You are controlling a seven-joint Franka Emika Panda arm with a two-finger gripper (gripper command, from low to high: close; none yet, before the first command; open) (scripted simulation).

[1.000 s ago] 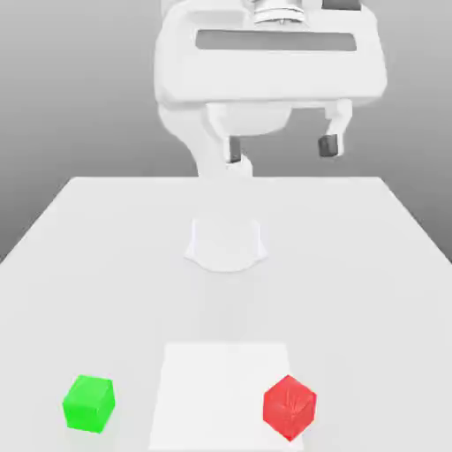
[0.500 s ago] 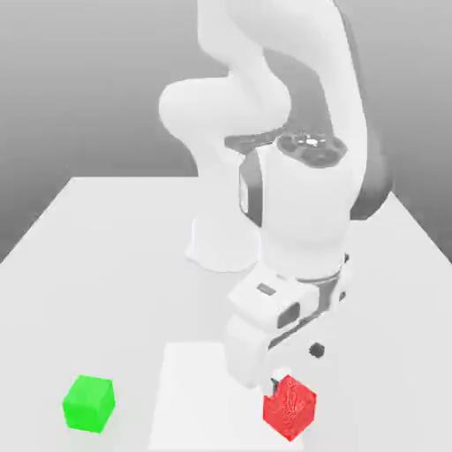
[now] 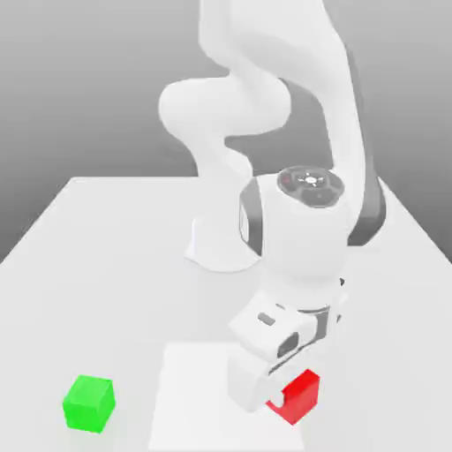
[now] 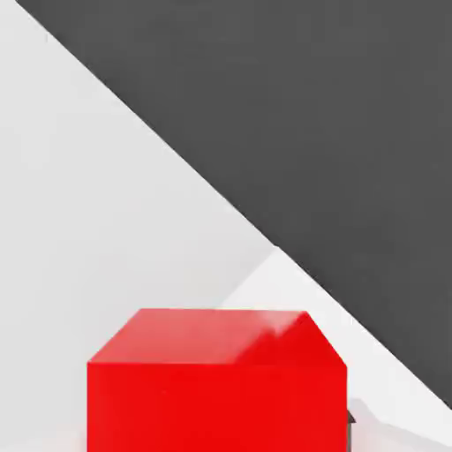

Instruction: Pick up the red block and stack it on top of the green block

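Note:
The red block point(image 3: 302, 395) sits low at the near right of the table, on the corner of a lighter square patch. My gripper point(image 3: 281, 397) has come down over it, and the white hand covers the block's side toward the exterior view's left. In the hand view the red block point(image 4: 216, 380) looms very close, square to the camera, with a dark fingertip point(image 4: 350, 415) pressed against its edge. The gripper is shut on the red block. The green block point(image 3: 89, 403) rests alone on the table at the exterior view's near left, well apart from the arm.
The arm's round base point(image 3: 221, 252) stands mid-table behind the hand. The lighter square patch point(image 3: 199, 397) lies between the two blocks. The white table point(image 3: 106, 265) ends at a far edge against a grey backdrop.
The hand has dropped lower onto the red block. The block has turned from a corner-on pose to one squared with the hand, and the fingers have closed on it. The green block has not moved.

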